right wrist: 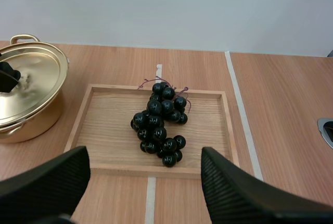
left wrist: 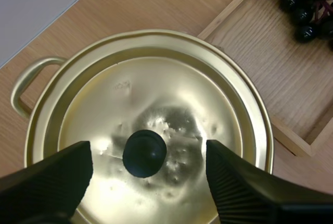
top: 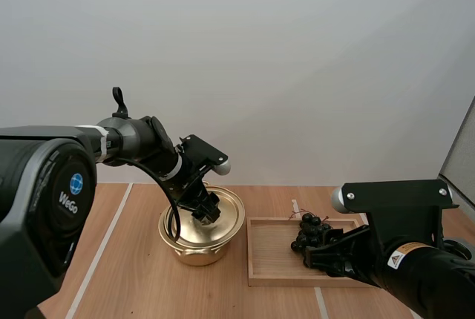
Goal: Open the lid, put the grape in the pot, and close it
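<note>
I'm seeing the gold pot (top: 194,248) standing just beside the wooden tray (right wrist: 104,135), one loop handle showing. Its gold lid (left wrist: 156,88), with a black knob (left wrist: 144,153), is sitting flat on the pot. The bunch of dark grapes (right wrist: 158,122) is lying mid-tray, apart from the pot.

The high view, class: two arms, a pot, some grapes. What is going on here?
The left gripper hangs over the gold pot, jaws open on either side of the black knob of the lid, not yet gripping it. The lid is on the pot. The right gripper is poised, jaws open, short of the bunch of grapes, which lies in the wooden tray beside the pot. Neither arm holds anything.
</note>
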{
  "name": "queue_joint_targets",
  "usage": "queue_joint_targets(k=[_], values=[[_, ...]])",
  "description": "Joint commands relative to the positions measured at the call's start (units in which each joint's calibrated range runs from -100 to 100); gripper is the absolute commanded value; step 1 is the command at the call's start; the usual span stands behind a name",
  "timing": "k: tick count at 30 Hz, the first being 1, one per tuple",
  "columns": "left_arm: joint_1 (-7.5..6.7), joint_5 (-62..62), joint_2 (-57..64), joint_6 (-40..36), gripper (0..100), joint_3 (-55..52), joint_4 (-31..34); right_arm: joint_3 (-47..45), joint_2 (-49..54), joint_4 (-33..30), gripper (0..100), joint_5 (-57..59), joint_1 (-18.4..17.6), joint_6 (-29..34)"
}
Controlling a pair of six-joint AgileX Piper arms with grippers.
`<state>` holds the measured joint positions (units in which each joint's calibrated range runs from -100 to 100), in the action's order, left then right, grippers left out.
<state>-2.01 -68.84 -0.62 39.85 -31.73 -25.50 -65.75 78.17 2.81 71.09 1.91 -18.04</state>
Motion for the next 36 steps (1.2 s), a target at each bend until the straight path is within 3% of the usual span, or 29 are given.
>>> queue_joint_targets(k=[1, 4, 6, 18, 22, 26, 36], values=[[-0.16, -0.06, 0.04, -0.21, 63, 0.44, 0.31, 0.63, -0.14, -0.16, 100, -0.35, 0.22, -0.18], [-0.16, -0.06, 0.04, -0.21, 12, 0.44, 0.31, 0.63, -0.14, -0.16, 100, -0.35, 0.22, -0.18], [-0.16, -0.06, 0.04, -0.21, 0, 0.44, 0.31, 0.63, -0.14, -0.16, 100, -0.35, 0.22, -0.18], [-0.16, -7.51, 8.39, -3.52, 0, 3.96, 0.10, 0.63, -0.14, -0.30, 100, 2.72, 0.22, -0.44], [-0.16, -9.73, 15.49, -3.52, 0, 5.60, 0.10, 0.63, -0.14, 0.44, 100, -0.75, 0.22, -7.46], [-0.16, -10.55, 23.05, -3.52, 0, 6.06, 0.10, 0.63, -1.88, 3.81, 100, -3.92, 0.22, -10.72], [-0.16, -10.55, 41.95, -3.52, 0, 6.06, 0.10, 3.81, -25.17, 6.66, 100, -12.21, 0.22, -11.44]])
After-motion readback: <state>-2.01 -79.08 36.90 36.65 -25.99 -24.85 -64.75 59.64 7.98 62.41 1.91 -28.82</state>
